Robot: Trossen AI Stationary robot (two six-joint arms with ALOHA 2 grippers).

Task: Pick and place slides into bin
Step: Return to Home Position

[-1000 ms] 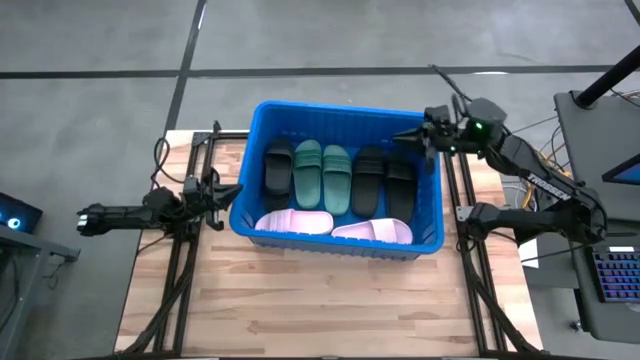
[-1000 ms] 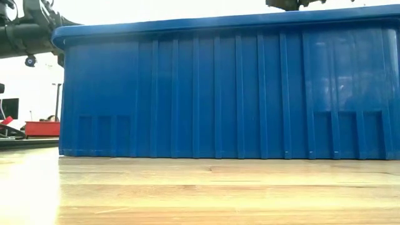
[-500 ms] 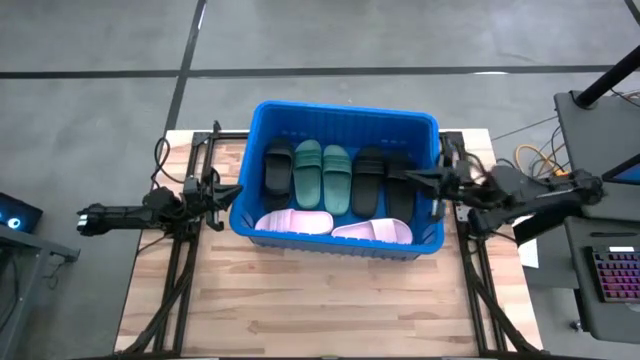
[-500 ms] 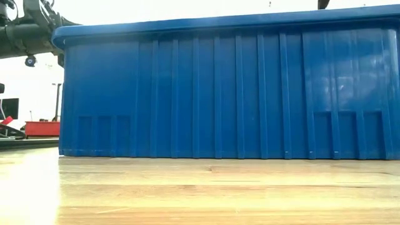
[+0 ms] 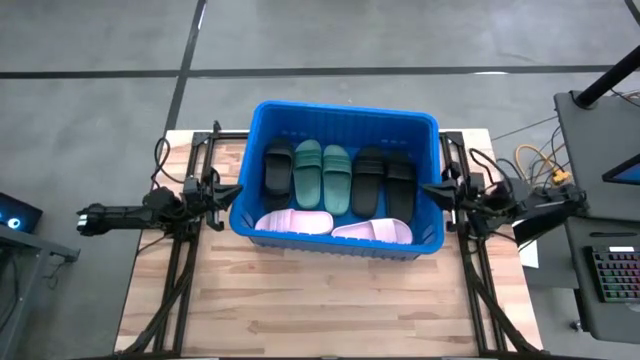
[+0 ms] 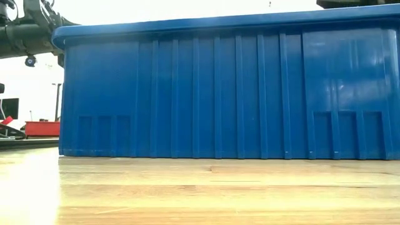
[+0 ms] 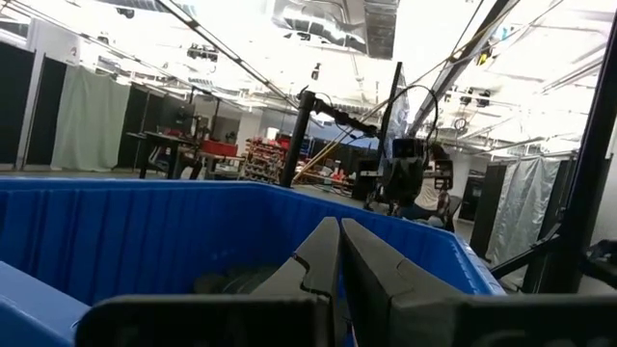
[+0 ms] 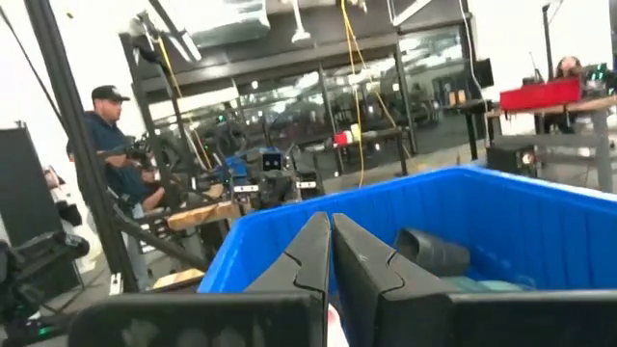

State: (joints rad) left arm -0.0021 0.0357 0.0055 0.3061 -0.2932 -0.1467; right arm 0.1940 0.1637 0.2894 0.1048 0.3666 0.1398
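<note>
The blue bin (image 5: 430, 175) stands on the wooden table. Inside it lie several slides: a black one (image 5: 278, 167) at the left, two dark green (image 5: 322, 176), two black (image 5: 385, 180), and two pale pink (image 5: 332, 226) along the near wall. My left gripper (image 5: 236, 190) is shut and empty just outside the bin's left wall. My right gripper (image 5: 427, 189) is shut and empty, with its fingertips over the bin's right rim. In the low view the bin's near wall (image 6: 219, 94) fills the picture and hides the slides.
Bare table lies in front of the bin (image 5: 330, 300). Black frame rails run along both table sides (image 5: 180, 270). A person (image 8: 111, 154) stands in the room beyond the table. A desk with a keyboard (image 5: 610, 275) is at the right.
My right gripper has come from above the bin's far right corner toward the table's near edge and down, passing over the right rim, then drawn back right until its fingertips are over the right rim. The slides and bin have stayed put.
</note>
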